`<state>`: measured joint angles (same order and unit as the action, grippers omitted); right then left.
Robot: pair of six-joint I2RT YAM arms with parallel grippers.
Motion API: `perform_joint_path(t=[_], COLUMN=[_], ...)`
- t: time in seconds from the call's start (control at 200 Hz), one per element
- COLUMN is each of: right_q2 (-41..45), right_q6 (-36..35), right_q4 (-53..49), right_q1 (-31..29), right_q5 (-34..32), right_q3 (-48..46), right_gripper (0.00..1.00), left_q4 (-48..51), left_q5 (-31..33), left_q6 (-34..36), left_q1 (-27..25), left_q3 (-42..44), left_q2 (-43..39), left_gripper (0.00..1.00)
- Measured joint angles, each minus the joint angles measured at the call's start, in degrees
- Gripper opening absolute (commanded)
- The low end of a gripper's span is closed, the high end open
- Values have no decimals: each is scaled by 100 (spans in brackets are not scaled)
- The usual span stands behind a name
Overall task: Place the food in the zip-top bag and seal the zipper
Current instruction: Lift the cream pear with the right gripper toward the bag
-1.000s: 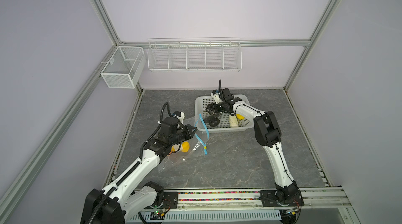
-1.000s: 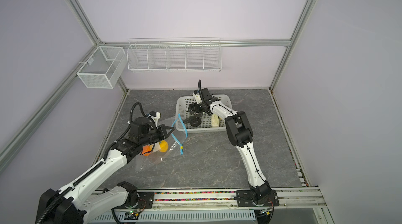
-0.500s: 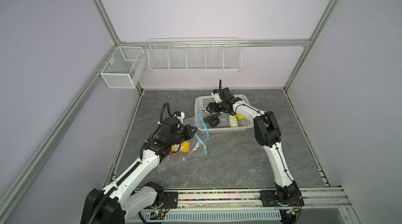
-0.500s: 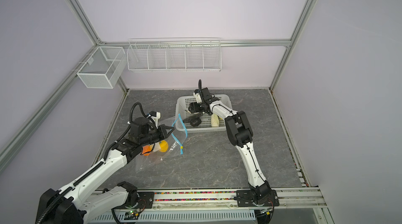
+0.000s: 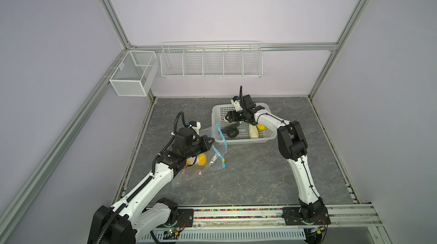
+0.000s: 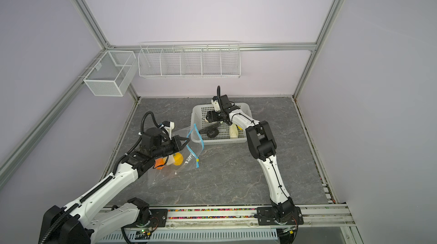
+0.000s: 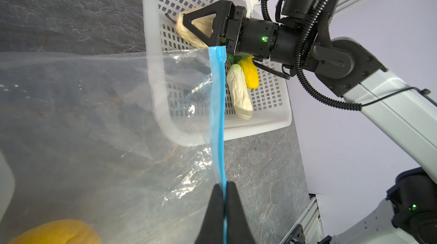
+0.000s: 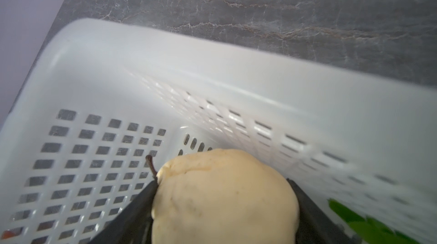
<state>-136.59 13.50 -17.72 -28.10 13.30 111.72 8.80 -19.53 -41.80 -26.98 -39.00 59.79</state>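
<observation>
The left gripper (image 7: 224, 186) is closed on the blue zipper (image 7: 218, 112) and holds up the mouth edge of the zip-top bag (image 5: 186, 179). The bag lies on the desk (image 5: 248, 171) just beside the white basket (image 5: 250, 140), with a yellow piece (image 6: 178, 158) and an orange piece (image 6: 160, 161) inside. The right gripper (image 5: 228, 119) grips a beige toy pear (image 8: 222, 195) inside the basket, near a white toy cabbage (image 7: 238, 93).

The zip-top bag (image 7: 113, 117) at my left tool (image 7: 224, 187) is glossy, crinkled clear plastic; the pear (image 8: 224, 202) in my right tool (image 8: 221, 184) looks matt.
</observation>
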Motion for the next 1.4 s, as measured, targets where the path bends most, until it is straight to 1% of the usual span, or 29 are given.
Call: perform_joint_path(t=[0.16,0.33,0.46,0.625,0.805,0.93,1.03,1.199,1.399], right_q2=[387,1064,1808,2986,4319,4929,5066,5014,4415], right_q6=[-31,-114,-199,-315,-337,-232,-109,116,302], right_q4=[-2,52,68,-57,-319,-470,-520,-518,-485], right_q1=[0,-2,-4,-66,-437,-828,-1099,-1429,-1694], right_q5=[-153,-293,-389,-544,-726,-728,-684,-634,-555], right_q3=[-247,-737,-1403,-2415,-3379,-3788,-3880,-3882,-3543], right_gripper=[66,66,66,66,67,67,67,67,66], left_q4=[9,13,20,87,118,118,114,107,96], left_q5=[2,4,15,17,15,9,-2,-2,0], left_q6=[-15,-59,-103,-127,-127,-146,-160,-221,-275], left_q1=[0,0,0,0,0,0,0,-4,-87], left_q3=[0,0,-2,-46,-151,-203,-205,-205,-232], left_q2=[0,0,0,2,9,24,28,39,39], left_gripper=[0,0,0,0,0,0,0,0,0])
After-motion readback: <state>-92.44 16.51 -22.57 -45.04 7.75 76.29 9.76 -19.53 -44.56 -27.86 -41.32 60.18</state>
